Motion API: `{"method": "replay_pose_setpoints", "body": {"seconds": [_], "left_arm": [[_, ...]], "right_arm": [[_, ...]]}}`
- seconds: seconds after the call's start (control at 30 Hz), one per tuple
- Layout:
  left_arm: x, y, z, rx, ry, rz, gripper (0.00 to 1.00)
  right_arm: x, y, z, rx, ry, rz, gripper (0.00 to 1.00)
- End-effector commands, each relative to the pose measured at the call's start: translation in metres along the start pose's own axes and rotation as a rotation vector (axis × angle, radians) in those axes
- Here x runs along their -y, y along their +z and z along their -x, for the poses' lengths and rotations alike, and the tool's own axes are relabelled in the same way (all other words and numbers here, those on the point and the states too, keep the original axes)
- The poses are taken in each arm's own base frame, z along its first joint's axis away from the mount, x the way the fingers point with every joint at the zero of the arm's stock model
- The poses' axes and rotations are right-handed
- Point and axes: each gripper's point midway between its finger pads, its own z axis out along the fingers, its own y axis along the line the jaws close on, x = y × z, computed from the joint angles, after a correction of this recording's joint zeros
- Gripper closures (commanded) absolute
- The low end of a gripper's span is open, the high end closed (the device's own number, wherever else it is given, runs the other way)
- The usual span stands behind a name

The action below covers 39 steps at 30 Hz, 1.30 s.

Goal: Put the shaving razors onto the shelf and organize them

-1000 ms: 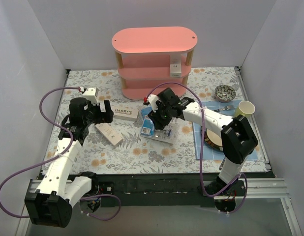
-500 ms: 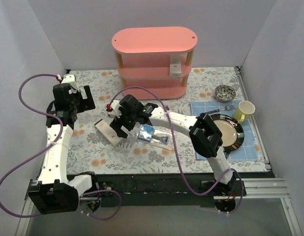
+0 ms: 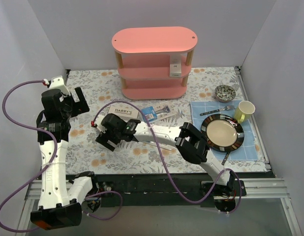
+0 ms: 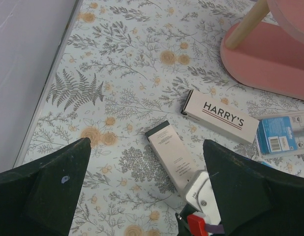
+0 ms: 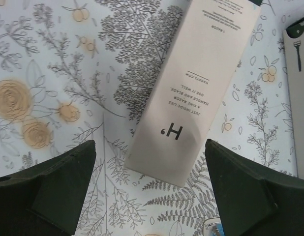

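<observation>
The pink shelf stands at the back, with one white razor box upright on its middle tier. A "HARRY'S" box lies in front of the shelf and also shows in the left wrist view. A blister pack with a blue card lies to its right. Another white razor box lies flat under my right gripper, its near end between the open jaws; it also shows in the left wrist view. My left gripper is open, empty and raised at the far left.
A dark-rimmed plate on a blue mat, a yellow cup, a small bowl and loose cutlery lie at the right. White walls close in the left, back and right sides.
My right arm has swung left from the blister packs to above the lying white box. My left arm has pulled back and to the left, away from the boxes.
</observation>
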Motion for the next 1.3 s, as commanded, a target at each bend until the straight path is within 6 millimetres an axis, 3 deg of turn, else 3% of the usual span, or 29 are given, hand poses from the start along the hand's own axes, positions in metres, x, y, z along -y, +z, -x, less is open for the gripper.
{"method": "replay_pose_setpoints", "body": {"seconds": [0.0,0.13,0.3,0.43,0.6,0.63,0.67,0.73,0.77,0.83,0.87,0.93,0.97,1.0,1.03,1.07,1.1,1.23,1.27], "left_arm": [[-0.001,-0.009,-0.008,-0.021,-0.013,-0.009,0.02],[0.0,-0.013,-0.006,-0.009,-0.011,-0.021,0.02],[-0.002,-0.016,-0.007,-0.011,-0.007,-0.025,0.02],[0.009,-0.018,-0.012,-0.017,0.038,-0.101,0.02],[0.028,-0.018,-0.032,-0.045,0.072,-0.227,0.02],[0.029,-0.017,-0.034,-0.048,0.074,-0.238,0.02],[0.03,-0.015,-0.037,-0.055,0.069,-0.24,0.02],[0.031,-0.008,-0.043,-0.081,0.064,-0.248,0.02],[0.031,-0.005,-0.044,-0.088,0.065,-0.248,0.02],[0.026,0.007,-0.051,-0.129,0.061,-0.218,0.02],[0.025,0.012,-0.056,-0.154,0.059,-0.209,0.02],[0.023,0.022,-0.078,-0.26,0.038,-0.2,0.08],[0.022,0.025,-0.086,-0.297,0.023,-0.195,0.13],[0.023,0.025,-0.098,-0.346,0.01,-0.2,0.32],[0.026,0.027,-0.113,-0.395,0.003,-0.224,0.58],[0.026,0.032,-0.112,-0.395,0.008,-0.219,0.84],[0.025,0.035,-0.113,-0.392,0.0,-0.211,1.0],[0.018,0.058,-0.146,-0.533,-0.007,-0.178,1.0],[0.022,0.066,-0.162,-0.611,-0.02,-0.201,1.0]], "right_arm": [[0.033,0.006,0.025,0.076,0.032,-0.161,0.01],[0.042,0.014,0.023,0.077,0.027,-0.204,0.02],[0.032,0.026,0.007,0.041,0.021,-0.156,0.03],[0.018,0.027,-0.006,0.014,-0.034,-0.023,0.15],[-0.003,0.011,-0.02,0.002,-0.156,0.182,0.35],[0.001,0.006,-0.02,0.004,-0.193,0.189,0.43],[0.002,0.005,-0.032,-0.022,-0.201,0.197,0.45],[0.013,-0.003,-0.035,-0.024,-0.212,0.189,0.5],[0.018,-0.005,-0.047,-0.047,-0.231,0.188,0.5],[0.032,-0.016,-0.046,-0.038,-0.261,0.174,0.52],[0.036,-0.017,-0.059,-0.06,-0.309,0.171,0.52],[0.045,-0.028,-0.064,-0.064,-0.37,0.157,0.52],[0.046,-0.03,-0.08,-0.091,-0.424,0.161,0.52],[0.048,-0.032,-0.084,-0.095,-0.44,0.155,0.51],[0.049,-0.037,-0.084,-0.092,-0.457,0.149,0.51],[0.05,-0.039,-0.088,-0.097,-0.466,0.149,0.5],[0.05,-0.04,-0.098,-0.115,-0.471,0.153,0.5],[0.052,-0.045,-0.102,-0.124,-0.459,0.155,0.49],[0.053,-0.045,-0.101,-0.123,-0.45,0.16,0.49]]}}
